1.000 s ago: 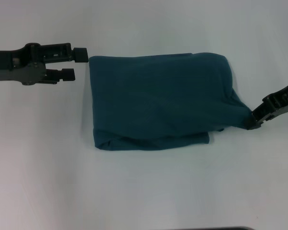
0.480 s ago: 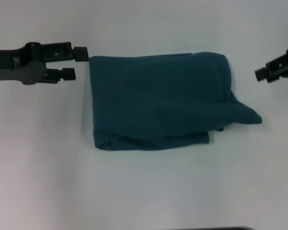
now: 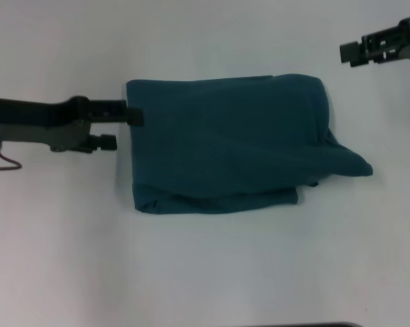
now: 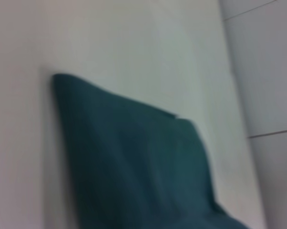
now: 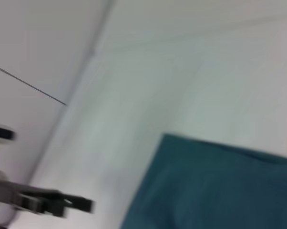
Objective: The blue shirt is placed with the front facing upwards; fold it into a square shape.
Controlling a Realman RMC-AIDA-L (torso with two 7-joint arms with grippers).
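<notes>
Spreading its two fingers apart, the left gripper (image 3: 123,129) now sits at the left edge of the blue shirt (image 3: 229,143) — its upper fingertip (image 3: 135,116) overlaps the cloth's left border while the lower one stops just short of it on the bare white table (image 3: 205,272). Half a second ago this gripper stood higher, level with the shirt's far left corner and beside it; it has since come down toward the middle of that edge, and a thin cable loop (image 3: 4,163) now shows under its arm. The right gripper (image 3: 351,53) has pulled further away from the shirt — it was level with the upper right part of the fold before and now hangs near the far right corner of the view, well apart from the cloth; whether its fingers are spread or closed I cannot tell. The shirt itself has not shifted: it lies folded into a rough rectangle at the centre of the table, plain side up, with a pointed flap (image 3: 355,167) sticking out at its right side toward the near edge. In the right wrist view the left gripper (image 5: 79,205) shows beside the shirt's corner.
</notes>
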